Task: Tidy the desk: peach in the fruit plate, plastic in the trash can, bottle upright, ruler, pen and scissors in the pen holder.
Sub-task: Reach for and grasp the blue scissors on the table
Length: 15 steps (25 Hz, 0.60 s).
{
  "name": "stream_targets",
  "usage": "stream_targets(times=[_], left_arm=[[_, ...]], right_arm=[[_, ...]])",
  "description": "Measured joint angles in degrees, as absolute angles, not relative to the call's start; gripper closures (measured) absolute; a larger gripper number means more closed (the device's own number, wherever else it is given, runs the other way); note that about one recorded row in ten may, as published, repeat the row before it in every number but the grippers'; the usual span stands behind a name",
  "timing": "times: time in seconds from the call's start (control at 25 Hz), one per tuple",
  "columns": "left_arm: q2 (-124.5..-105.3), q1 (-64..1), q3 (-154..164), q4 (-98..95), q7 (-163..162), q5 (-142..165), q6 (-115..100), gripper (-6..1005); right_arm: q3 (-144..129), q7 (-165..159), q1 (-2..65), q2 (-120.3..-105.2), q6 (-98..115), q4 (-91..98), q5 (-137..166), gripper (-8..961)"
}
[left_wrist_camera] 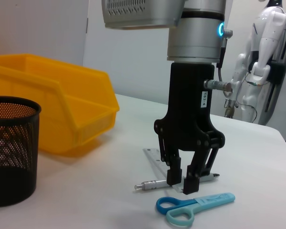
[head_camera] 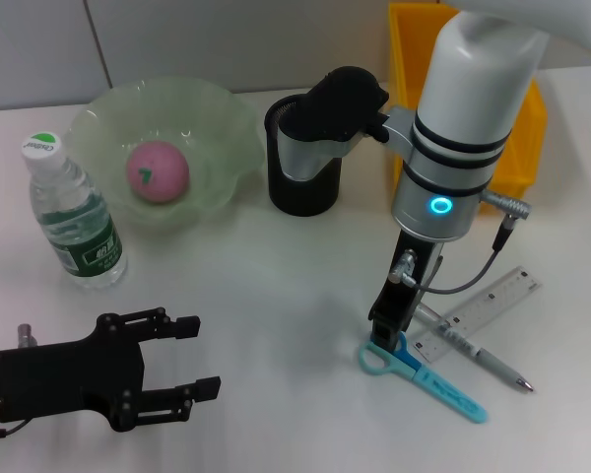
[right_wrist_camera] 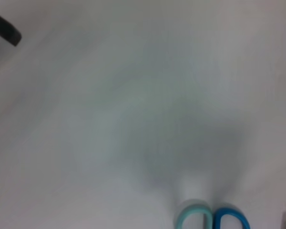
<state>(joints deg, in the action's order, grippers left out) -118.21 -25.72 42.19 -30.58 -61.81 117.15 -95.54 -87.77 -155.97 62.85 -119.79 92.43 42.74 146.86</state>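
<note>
My right gripper (head_camera: 386, 330) points straight down at the table, with its fingers a little apart just over the handle end of the blue scissors (head_camera: 419, 374). In the left wrist view the right gripper (left_wrist_camera: 182, 180) is only a little open, with nothing between its fingertips, right above the scissors (left_wrist_camera: 195, 207) and beside the pen (left_wrist_camera: 155, 183). The pen (head_camera: 478, 350) and the clear ruler (head_camera: 478, 310) lie next to the scissors. The scissors' handles show in the right wrist view (right_wrist_camera: 212, 219). The pink peach (head_camera: 158, 172) lies in the green fruit plate (head_camera: 227, 128). The bottle (head_camera: 74, 212) stands upright. Plastic is in view.
The black mesh pen holder (head_camera: 302, 187) stands behind the right arm, partly hidden by it, and shows in the left wrist view (left_wrist_camera: 9, 148). A yellow bin (head_camera: 527, 148) is at the back right. My left gripper (head_camera: 199, 357) rests open at the front left.
</note>
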Motion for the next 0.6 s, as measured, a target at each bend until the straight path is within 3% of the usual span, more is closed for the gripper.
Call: stream_targets(times=[0.6], left_arm=[[-118.22,-26.18,42.31,-30.58,-62.42,117.16,-95.43,246]], right_arm=[[-88.06,-156.9,63.85,-119.86,90.17,39.42,146.16,671]])
